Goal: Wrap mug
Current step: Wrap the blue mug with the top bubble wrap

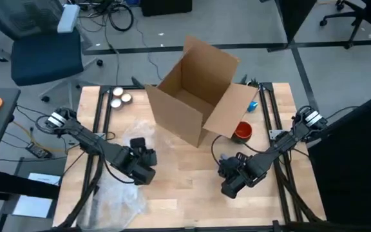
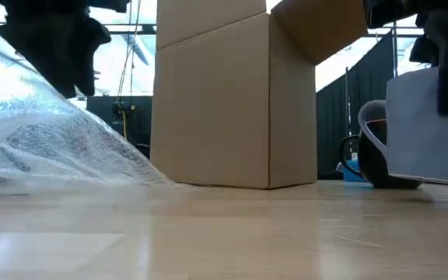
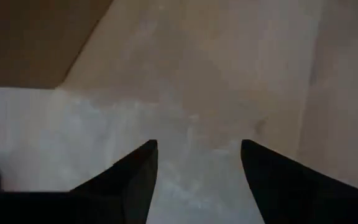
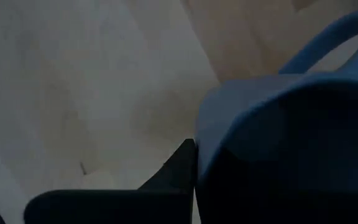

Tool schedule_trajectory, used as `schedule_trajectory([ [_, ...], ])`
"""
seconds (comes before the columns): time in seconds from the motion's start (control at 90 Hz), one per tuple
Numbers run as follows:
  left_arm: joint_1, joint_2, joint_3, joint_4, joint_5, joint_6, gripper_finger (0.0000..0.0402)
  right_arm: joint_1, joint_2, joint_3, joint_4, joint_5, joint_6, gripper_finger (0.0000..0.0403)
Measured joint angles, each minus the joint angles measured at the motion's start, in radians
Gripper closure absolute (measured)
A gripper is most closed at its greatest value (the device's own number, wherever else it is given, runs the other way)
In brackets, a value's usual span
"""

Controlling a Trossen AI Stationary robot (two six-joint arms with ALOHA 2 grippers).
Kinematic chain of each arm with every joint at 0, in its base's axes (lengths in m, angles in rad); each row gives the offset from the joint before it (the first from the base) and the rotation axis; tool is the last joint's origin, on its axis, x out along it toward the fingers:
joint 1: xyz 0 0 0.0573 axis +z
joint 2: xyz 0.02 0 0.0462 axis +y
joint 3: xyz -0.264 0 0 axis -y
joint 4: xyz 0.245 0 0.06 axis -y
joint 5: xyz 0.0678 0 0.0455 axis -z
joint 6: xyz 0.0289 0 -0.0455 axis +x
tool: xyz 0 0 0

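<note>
Grasping tool: the right gripper (image 1: 229, 185) is clenched on the mug (image 4: 278, 124), one dark finger (image 4: 178, 169) against the mug's wall in the right wrist view.
Mug position: a pale grey-blue mug, tilted, at the table's right front; in the low view its handle (image 2: 369, 128) points toward the box, and whether its lower edge touches the table cannot be told.
Waiting tool: the left gripper (image 3: 199, 149) is released, both fingers spread apart, nothing between them.
Left gripper position: over the near-left part of the table, just above the bubble wrap (image 1: 118, 193).
Bubble wrap: a clear crumpled sheet lying on the left front of the table, heaped up at the low view's left.
Box: an open cardboard box (image 1: 195, 90) stands at the back middle, flaps up, between the two arms.
Beside the box: a red cup (image 1: 242, 132) near its right flap, a small blue thing (image 1: 253, 105) behind that.
Back left: three round tins (image 1: 118, 96) close together.
Surface: a light wooden table (image 1: 185, 193).
</note>
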Motion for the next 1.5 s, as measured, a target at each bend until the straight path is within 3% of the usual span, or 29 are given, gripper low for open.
schedule_trajectory([
  [0.156,0.028,0.0,0.0,-0.01,0.061,0.062,0.0184,-0.002,0.0,0.0,-0.052,-0.007,-0.006,0.0403],
  [0.322,0.059,0.0,0.0,-0.06,0.066,-0.007,0.0167,-0.01,0.0,0.0,-0.053,-0.007,-0.006,0.0403],
  [0.556,0.059,0.0,0.0,-0.105,0.149,-0.09,0.0135,-0.01,0.0,0.0,-0.053,-0.008,-0.013,0.0403],
  [0.856,0.044,0.0,0.0,-0.015,0.207,-0.071,0.0123,-0.01,-0.001,0.0,-0.045,-0.008,-0.013,0.0403],
  [1.133,0.04,0.048,0.0,-0.012,0.131,-0.036,0.0123,-0.01,-0.001,0.0,-0.033,0.001,-0.004,0.0403],
  [1.389,0.04,0.176,0.0,-0.012,-0.049,-0.039,0.0124,-0.01,-0.001,0.0,-0.027,0.003,-0.003,0.0403],
  [1.5,0.04,0.238,0.0,-0.011,-0.064,0.015,0.0142,-0.01,-0.001,0.0,-0.023,0.004,-0.001,0.0403],
])
